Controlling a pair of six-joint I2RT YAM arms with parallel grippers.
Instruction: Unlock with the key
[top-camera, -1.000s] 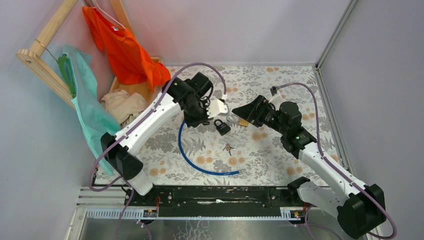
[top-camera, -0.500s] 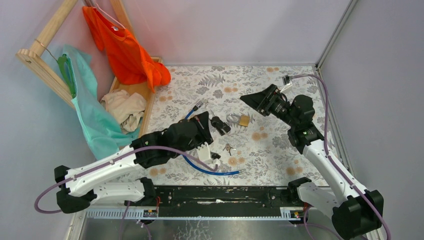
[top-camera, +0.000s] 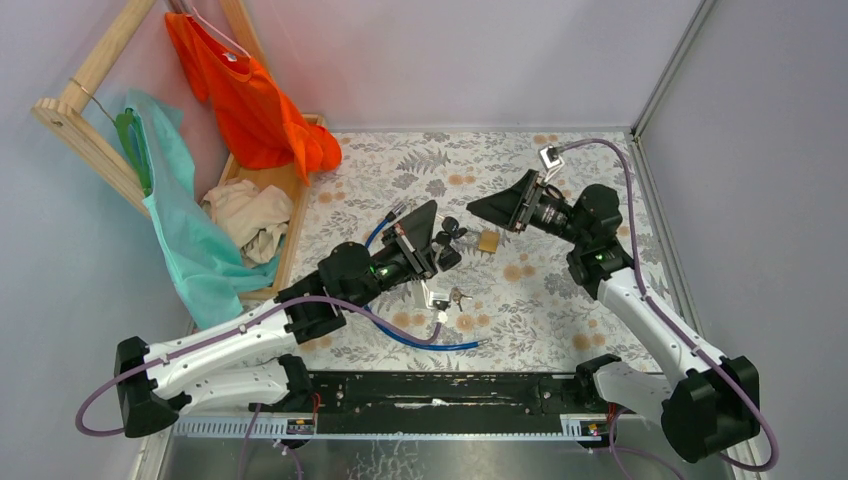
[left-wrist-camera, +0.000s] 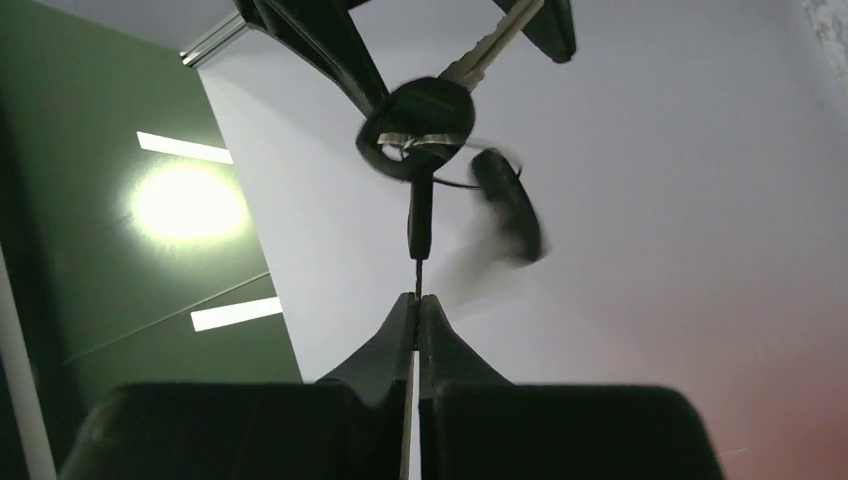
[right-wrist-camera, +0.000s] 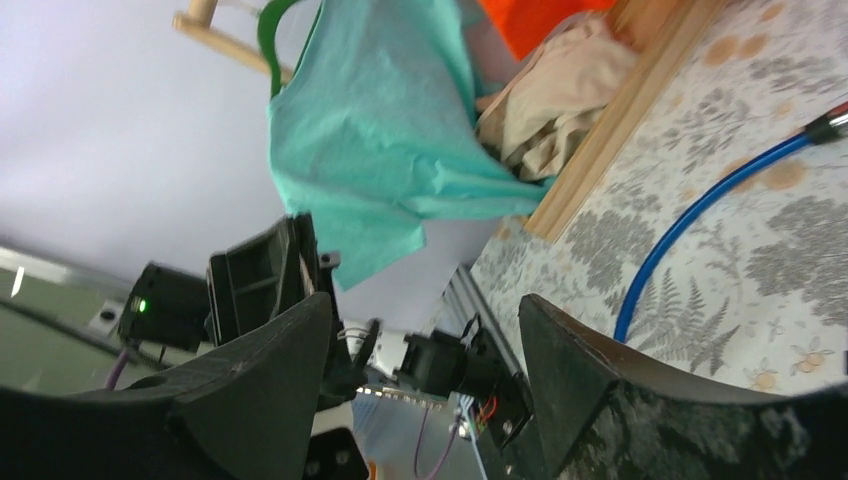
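Risk up front: cable (top-camera: 400, 335) and silver keys (top-camera: 458, 296) lie on the desk (top-camera: 540, 300) close under the left arm, so a low sweep could drag them. Left hand (left-wrist-camera: 416, 300) is clamped tight on the bunch (top-camera: 451, 232), pinching just one thin dark piece edge-on. Key (left-wrist-camera: 420, 118), black head and silver blade, dangles past the fingertips, in the air just beside the black lock (top-camera: 447, 258). Another black key is motion-blurred, so the bunch is likely swinging. That makes blade aim look unreliable, and the thin pinch could slip. Neither lock is held, so a push would probably shove a lock, not enter it. Brass lock (top-camera: 488, 241) sits just beyond. Right hand (right-wrist-camera: 425, 310) is near it, wide, holding nothing.

Versus half a second ago: left hand was low by the silver keys, now up by the black lock. Right hand has risen a little. Locks and silver keys lie as before.
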